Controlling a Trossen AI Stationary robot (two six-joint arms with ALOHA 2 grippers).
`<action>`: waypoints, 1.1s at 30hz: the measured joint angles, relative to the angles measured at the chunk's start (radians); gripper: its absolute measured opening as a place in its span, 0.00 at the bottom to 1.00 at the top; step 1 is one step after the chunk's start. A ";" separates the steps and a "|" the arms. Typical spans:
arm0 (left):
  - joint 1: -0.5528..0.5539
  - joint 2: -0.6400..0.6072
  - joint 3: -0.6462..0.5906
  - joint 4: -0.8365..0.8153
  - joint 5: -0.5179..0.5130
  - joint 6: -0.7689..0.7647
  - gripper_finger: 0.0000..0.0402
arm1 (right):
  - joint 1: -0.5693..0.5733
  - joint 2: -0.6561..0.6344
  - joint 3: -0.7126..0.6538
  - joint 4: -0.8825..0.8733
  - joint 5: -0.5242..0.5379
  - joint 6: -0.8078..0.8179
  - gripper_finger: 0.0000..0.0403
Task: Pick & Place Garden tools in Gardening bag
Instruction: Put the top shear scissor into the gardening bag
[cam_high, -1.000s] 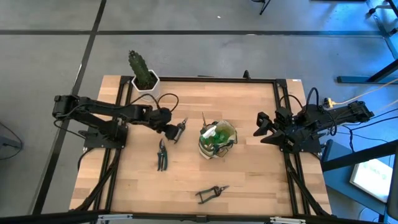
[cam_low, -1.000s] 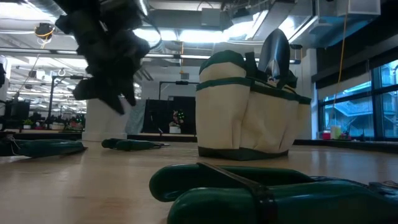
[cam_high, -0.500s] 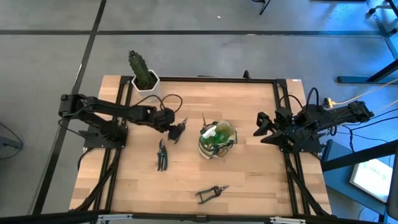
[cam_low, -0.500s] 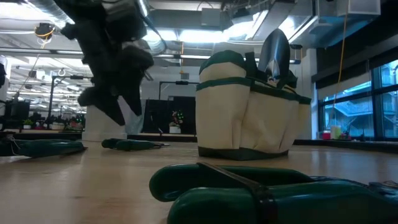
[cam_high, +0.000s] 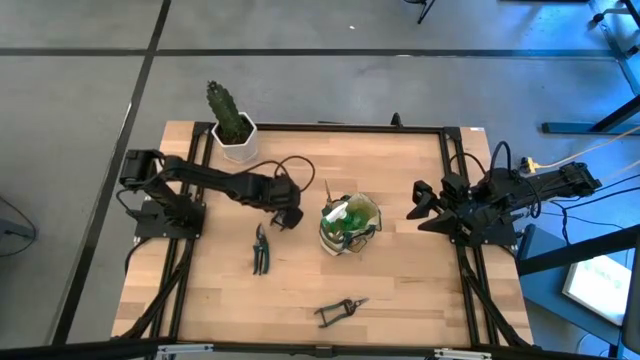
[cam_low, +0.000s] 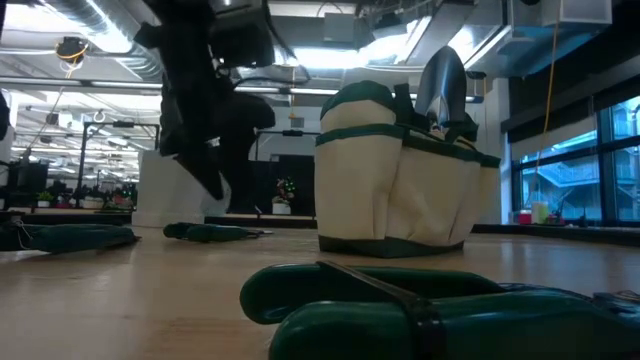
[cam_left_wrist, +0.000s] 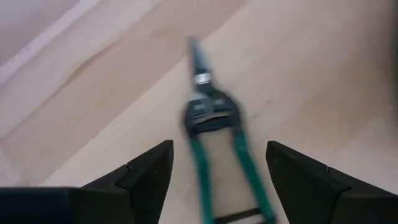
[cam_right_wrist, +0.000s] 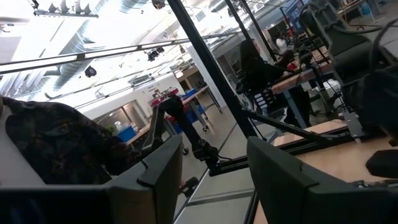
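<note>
My left gripper (cam_high: 289, 217) hangs open and tilted down over a pair of green-handled shears (cam_left_wrist: 211, 118) that lies flat on the table, left of the gardening bag (cam_high: 349, 226). Its fingers stand above the shears' handles, one to each side, clear of them in the low view (cam_low: 215, 185). The bag stands upright with a dark trowel blade (cam_low: 445, 90) sticking out of its mouth. A second pair of green shears (cam_high: 260, 249) lies nearer the left arm. A dark pruning tool (cam_high: 340, 312) lies near the front edge. My right gripper (cam_high: 420, 206) waits open, raised at the right edge.
A cactus in a white pot (cam_high: 232, 126) stands at the far left corner. The black table frame (cam_high: 445, 135) runs along the edges. Bare wood lies between the bag and the front edge, apart from the pruning tool.
My left gripper has moved toward the table's right edge, closer to the bag, and tipped further down while rolling. Its fingers have opened wider. It now stands over the shears that showed beside it before, covering them from above.
</note>
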 joint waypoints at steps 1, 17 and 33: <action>0.009 0.000 0.000 -0.009 0.010 -0.018 0.63 | 0.000 0.000 0.000 0.000 0.000 0.000 0.45; 0.111 0.048 0.001 -0.043 0.207 0.012 0.63 | 0.000 0.000 0.000 -0.003 0.000 0.000 0.45; 0.077 0.131 0.001 -0.015 0.208 -0.173 0.61 | 0.000 0.000 0.000 -0.053 0.000 0.000 0.46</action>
